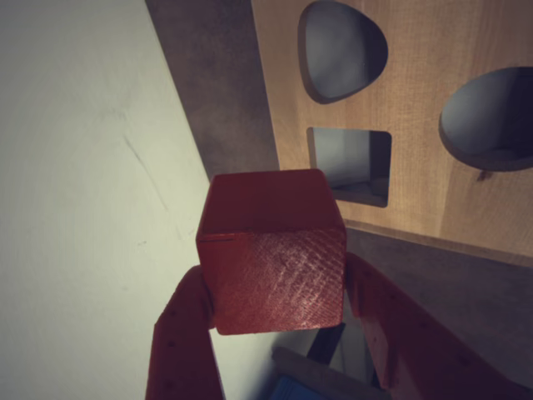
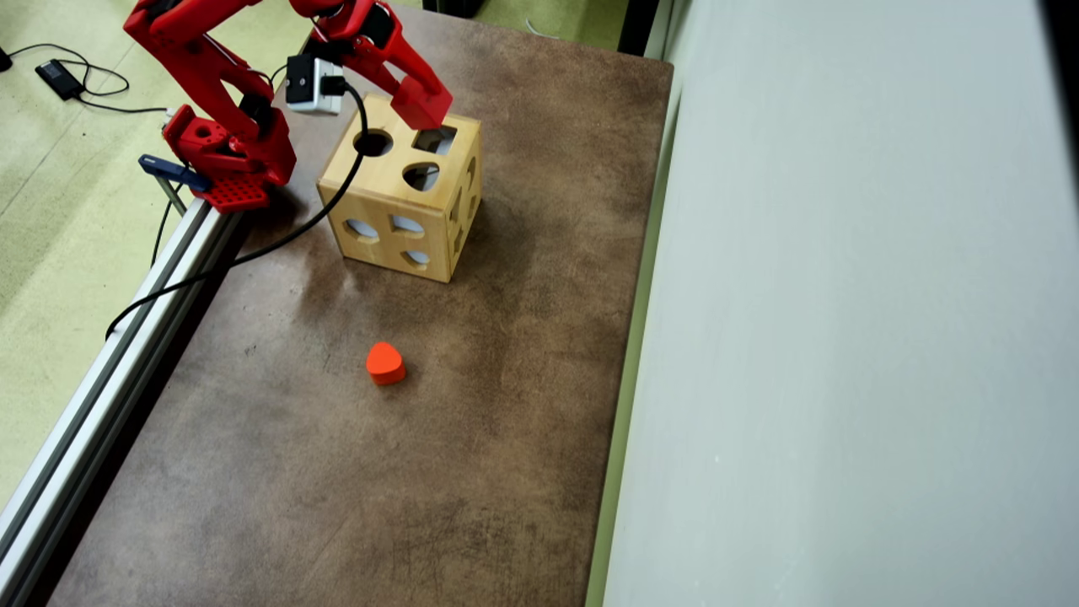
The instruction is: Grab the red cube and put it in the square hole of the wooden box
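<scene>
My red gripper (image 1: 273, 287) is shut on the red cube (image 1: 273, 250), one finger (image 1: 187, 333) on each side of it. In the wrist view the cube hangs above the edge of the wooden box (image 1: 416, 192), just short of its square hole (image 1: 350, 162). In the overhead view the gripper (image 2: 421, 105) holds the cube (image 2: 424, 110) over the box's top (image 2: 396, 181), at the far edge beside the square hole (image 2: 436, 140). The cube is above the box, not in the hole.
The box top also has a round hole (image 2: 373, 142) and a rounded-triangle hole (image 2: 421, 175); its sides have more holes. An orange rounded block (image 2: 385, 362) lies on the brown table (image 2: 337, 472). A metal rail (image 2: 110, 362) runs along the left edge. A grey wall (image 2: 843, 337) stands at the right.
</scene>
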